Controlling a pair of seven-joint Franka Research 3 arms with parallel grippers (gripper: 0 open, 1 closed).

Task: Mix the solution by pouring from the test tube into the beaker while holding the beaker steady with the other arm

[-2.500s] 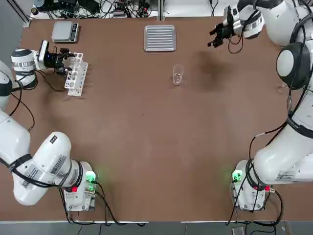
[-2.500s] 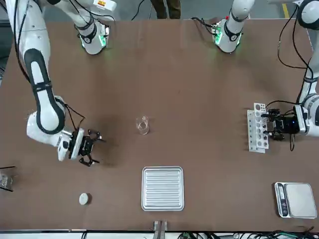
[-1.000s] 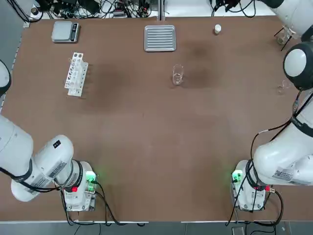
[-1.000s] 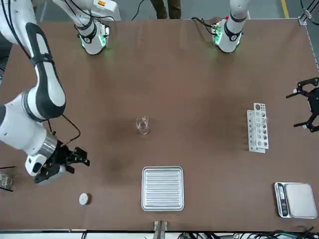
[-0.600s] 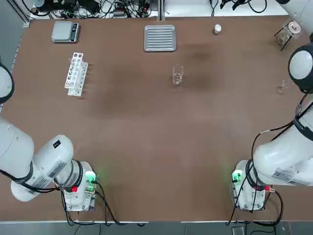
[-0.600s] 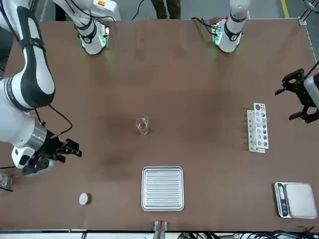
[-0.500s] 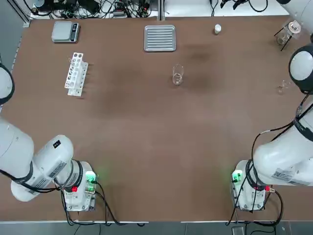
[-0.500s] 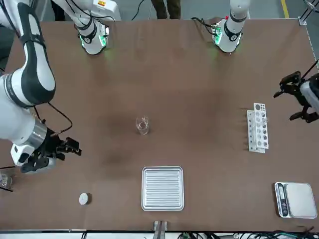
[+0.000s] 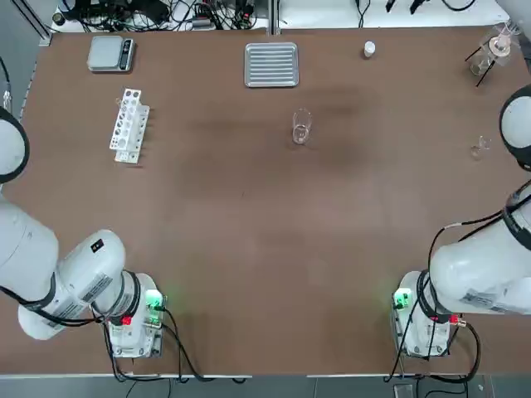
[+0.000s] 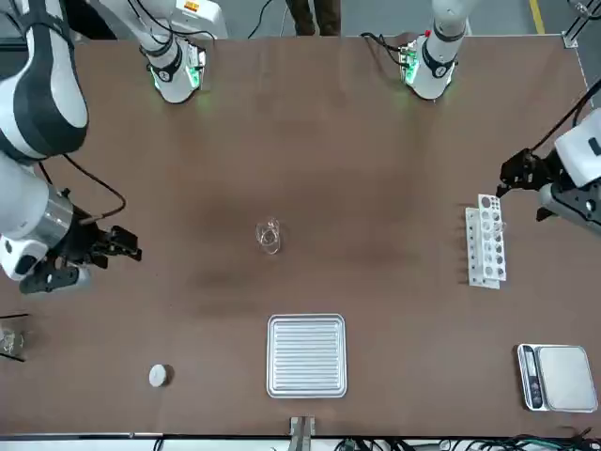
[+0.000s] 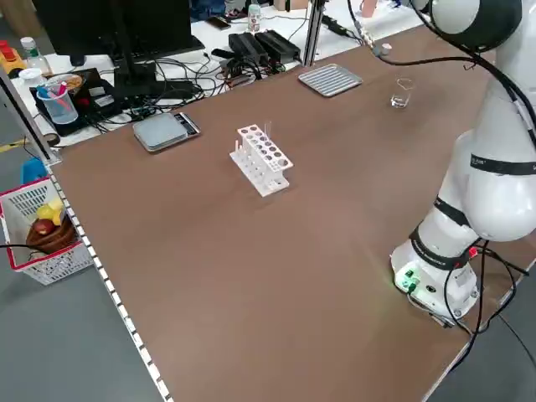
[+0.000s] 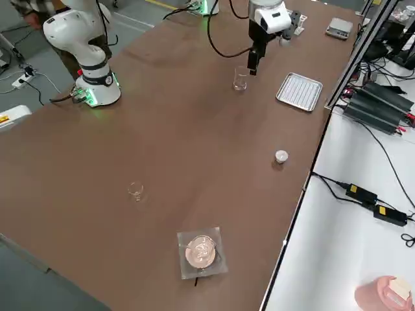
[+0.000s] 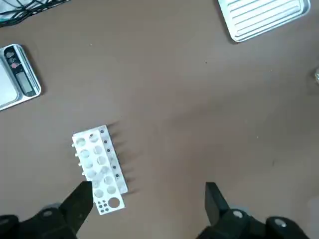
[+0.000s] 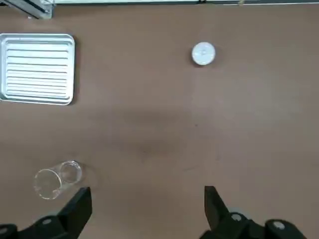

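beaker (image 9: 301,127) stands alone mid-table; left hand (image 10: 521,183) and right hand (image 10: 111,246) hover raised, fingers spread, empty.

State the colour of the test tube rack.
White rack, clearest in the left wrist view.

The top view looks straight down from high up, arm bases at its lower edge. The front view faces back from across the table. Both share the ribbed tray (image 9: 271,65), the tube rack (image 9: 129,125) and the beaker (image 9: 301,126). Each side view looks diagonally down from a raised corner. The left wrist view hangs above the rack, the right wrist view above the beaker beside the tray.
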